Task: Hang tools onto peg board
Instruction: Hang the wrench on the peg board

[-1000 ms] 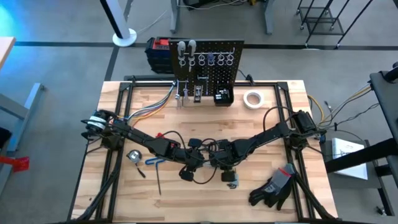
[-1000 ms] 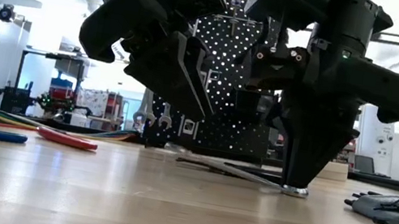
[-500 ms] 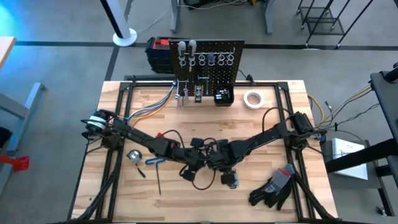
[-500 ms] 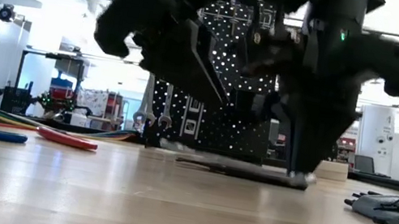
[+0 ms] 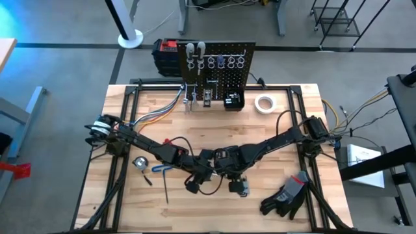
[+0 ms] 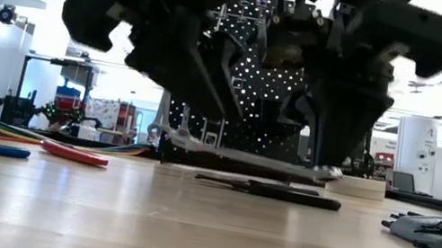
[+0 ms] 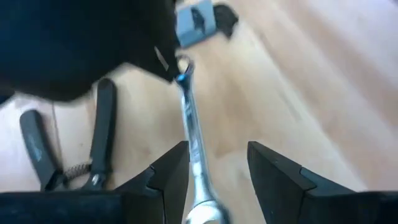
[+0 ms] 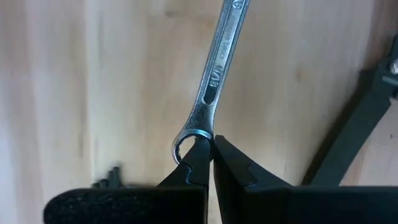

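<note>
Right gripper pinches silver wrench by ring end only, lifted just above table near centre. Thin grip, so wrench may swing or slip out. Left gripper spread around shaft, not yet closed; handover may knock it. Peg board well apart, at far edge; small black bin contents not visible.

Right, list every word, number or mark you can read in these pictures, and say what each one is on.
"9/16": my best reading of the size stamped on the shank of the silver wrench, whose ring end is pinched in the right gripper.
Smaller stamp beside that size: too small to read.
Red-and-black box behind the peg board: no legible label.
Nothing else readable in any view.
</note>
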`<state>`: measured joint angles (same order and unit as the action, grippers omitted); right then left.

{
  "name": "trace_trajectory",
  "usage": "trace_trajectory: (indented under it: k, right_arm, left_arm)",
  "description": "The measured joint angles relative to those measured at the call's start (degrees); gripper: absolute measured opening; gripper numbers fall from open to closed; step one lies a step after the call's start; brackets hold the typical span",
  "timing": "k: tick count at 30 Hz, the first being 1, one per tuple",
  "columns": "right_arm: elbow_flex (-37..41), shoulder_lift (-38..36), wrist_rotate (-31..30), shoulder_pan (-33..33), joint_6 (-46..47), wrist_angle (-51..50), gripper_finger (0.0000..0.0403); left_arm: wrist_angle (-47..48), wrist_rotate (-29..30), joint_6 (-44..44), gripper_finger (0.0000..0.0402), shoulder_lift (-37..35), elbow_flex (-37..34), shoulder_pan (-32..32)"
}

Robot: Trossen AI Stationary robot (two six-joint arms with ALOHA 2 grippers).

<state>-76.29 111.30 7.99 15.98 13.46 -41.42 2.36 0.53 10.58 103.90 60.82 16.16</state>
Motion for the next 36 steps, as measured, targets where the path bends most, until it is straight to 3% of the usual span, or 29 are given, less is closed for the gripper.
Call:
trace_trajectory:
  k: [6,14,17,23,33,36]
  right_arm:
    - [0.15,-2.89,1.21,0.23,1.48,2.47,0.0000]
    - [0.61,-4.80,7.29,0.25,2.65,9.17,0.0001]
    - [0.66,-4.80,7.82,0.18,3.01,9.42,0.0001]
    - [0.74,-4.80,8.48,0.16,3.41,9.81,0.0001]
    - [1.00,-6.52,6.37,0.51,5.08,9.33,0.0012]
    - [1.79,-9.68,1.58,1.22,5.81,8.81,0.0027]
  left_arm:
    - [3.30,5.44,-0.13,0.0152,0.00,-0.02,0.29]
    - [-3.21,11.04,4.89,0.0146,0.00,0.09,2.72]
    - [-2.56,11.13,5.45,0.0116,0.00,0.15,3.07]
    - [-1.28,11.48,5.21,0.0011,0.00,0.17,3.28]
    - [-1.08,11.45,0.13,0.0001,-0.40,0.17,2.92]
    - [-3.23,11.91,-2.51,0.0000,-0.75,-0.61,2.62]
